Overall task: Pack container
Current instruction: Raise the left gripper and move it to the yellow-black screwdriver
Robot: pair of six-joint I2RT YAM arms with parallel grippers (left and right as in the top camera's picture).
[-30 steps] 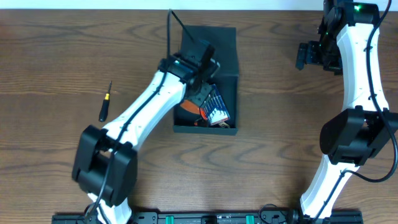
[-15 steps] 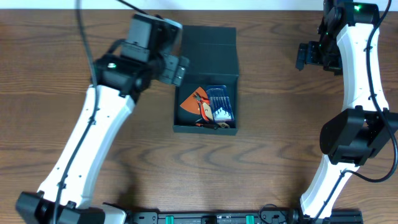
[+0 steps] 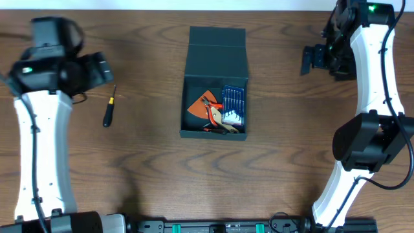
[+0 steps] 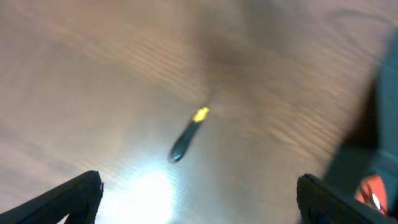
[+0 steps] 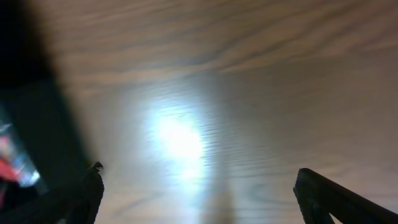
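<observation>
The overhead view takes in the whole table (image 3: 149,168). One dark container (image 3: 213,134) sits at its middle, with the lid (image 3: 217,55) folded open toward the far edge. Inside lie one orange triangular piece (image 3: 196,103), one pair of red-handled pliers (image 3: 213,116) and one blue packet (image 3: 233,107), whose print is too small to read. One black screwdriver (image 3: 108,107) lies on the wood well to the left of the container. The left gripper (image 3: 103,66) hangs near the screwdriver, and the right gripper (image 3: 311,59) is well off to the container's right.

The wrist views show the fingers. The left one, blurred, has its fingertips (image 4: 71,193) far apart with nothing between them, the screwdriver's yellow band ahead and the container's edge at right. The right one, also blurred, shows its fingertips (image 5: 336,193) spread wide over wood, with the container dark at left.
</observation>
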